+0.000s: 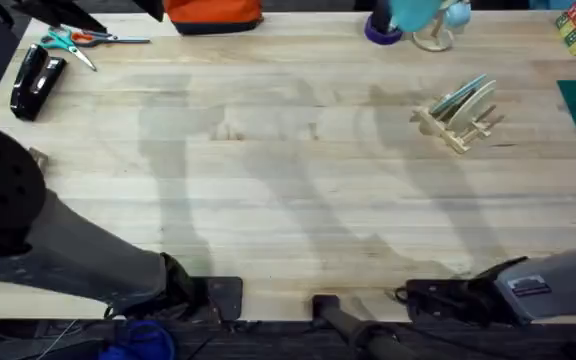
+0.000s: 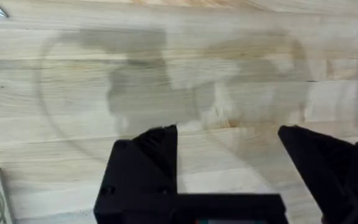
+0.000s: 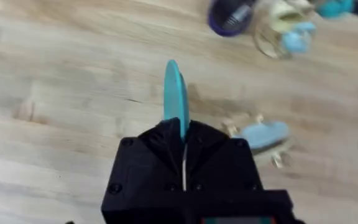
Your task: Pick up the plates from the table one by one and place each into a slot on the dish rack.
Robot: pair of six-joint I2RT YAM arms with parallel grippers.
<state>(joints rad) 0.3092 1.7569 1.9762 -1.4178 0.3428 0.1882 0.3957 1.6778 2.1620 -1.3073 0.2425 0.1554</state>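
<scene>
Two grey-and-black arms, black two-finger grippers.

Lower left of the overhead frame: broad grey link of the left arm [image 1: 78, 262], ending in a black joint and a dark square plate, with a large round black mass at the left edge. Lower right: pale grey link of the right arm [image 1: 558, 285] carrying a small white label with dark print, then a black wrist with thin black cables. From the left wrist camera: left gripper [image 2: 229, 140], matte black, angular wedge-shaped fingers on a flat black crossbar. From the right wrist camera: right gripper [image 3: 183, 134], matte black, faceted, with small round screw heads near the lower corners.
</scene>
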